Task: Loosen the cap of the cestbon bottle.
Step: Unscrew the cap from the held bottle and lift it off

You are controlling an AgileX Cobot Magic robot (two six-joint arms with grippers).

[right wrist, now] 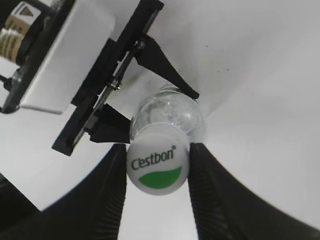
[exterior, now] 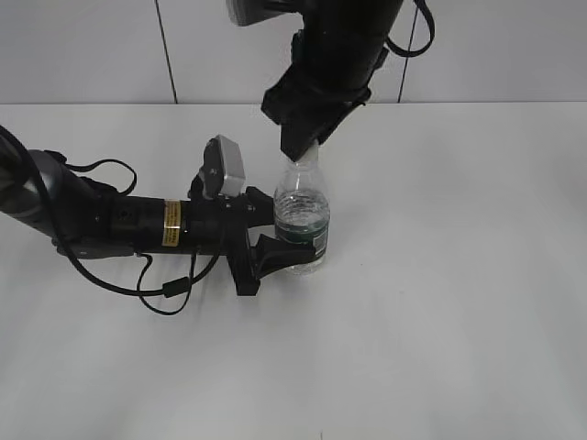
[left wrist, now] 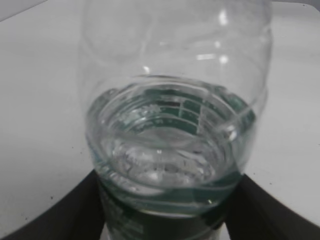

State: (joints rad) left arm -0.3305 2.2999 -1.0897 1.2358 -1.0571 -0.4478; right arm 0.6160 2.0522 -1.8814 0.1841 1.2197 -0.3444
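Clear plastic and a dark green label mark the cestbon bottle [exterior: 301, 225], standing upright near the centre of a white table [exterior: 459, 302] and partly filled with water. The left gripper [exterior: 275, 240] reaches in from the bottle's nine o'clock, lying low along the table, its black fingers [exterior: 271, 252] clamped on either side of the bottle's labelled lower body. In the left wrist view the bottle [left wrist: 175, 130] fills the frame, with dark fingers [left wrist: 270, 210] pressing at five and seven o'clock.

The right gripper [exterior: 303, 147] comes down from twelve o'clock in the exterior view, over the bottle's neck, hiding the top. The right wrist view looks straight down on the cap [right wrist: 157, 166], white with "Cestbon" lettering and a green half-moon mark. The ribbed black fingers [right wrist: 112, 190] of the right gripper [right wrist: 157, 170] are closed on the cap at nine and three o'clock, touching its rim on both sides. Beyond the cap, at eleven o'clock, the left gripper [right wrist: 150, 95] shows around the bottle [right wrist: 172, 112].
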